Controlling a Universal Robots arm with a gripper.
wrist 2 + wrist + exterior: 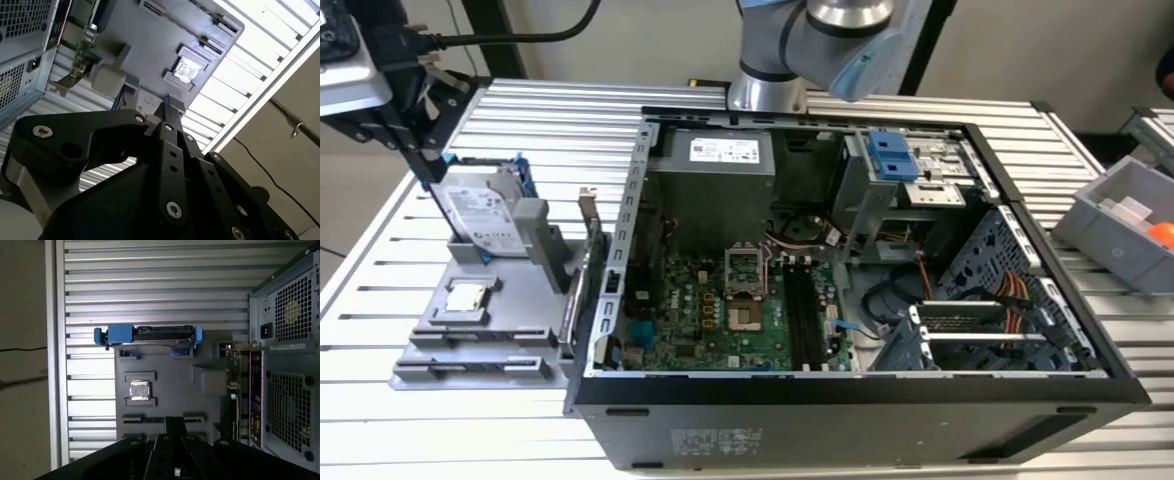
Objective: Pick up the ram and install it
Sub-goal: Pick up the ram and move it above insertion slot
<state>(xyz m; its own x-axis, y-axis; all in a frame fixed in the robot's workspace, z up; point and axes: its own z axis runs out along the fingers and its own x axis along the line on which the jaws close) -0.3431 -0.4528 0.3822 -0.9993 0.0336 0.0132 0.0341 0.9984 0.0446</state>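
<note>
My gripper (424, 165) hangs high over the grey fixture plate (520, 330) at the exterior view's left, beside the open computer case (854, 390). Its black fingers (167, 112) meet at the tips with nothing visible between them, so it is shut. Under the fingertips (173, 424) a thin dark strip (150, 419) runs between two grey end brackets on the plate. I cannot tell whether that strip is the ram seen edge-on. The long black slots (803, 320) on the green motherboard (700, 310) lie inside the case.
On the plate stand a hard drive in a blue caddy (148, 335) and a square processor (139, 390). A green card with a metal bracket (591, 265) stands upright between plate and case. A grey bin (1121, 225) sits at the right. The table is ribbed aluminium.
</note>
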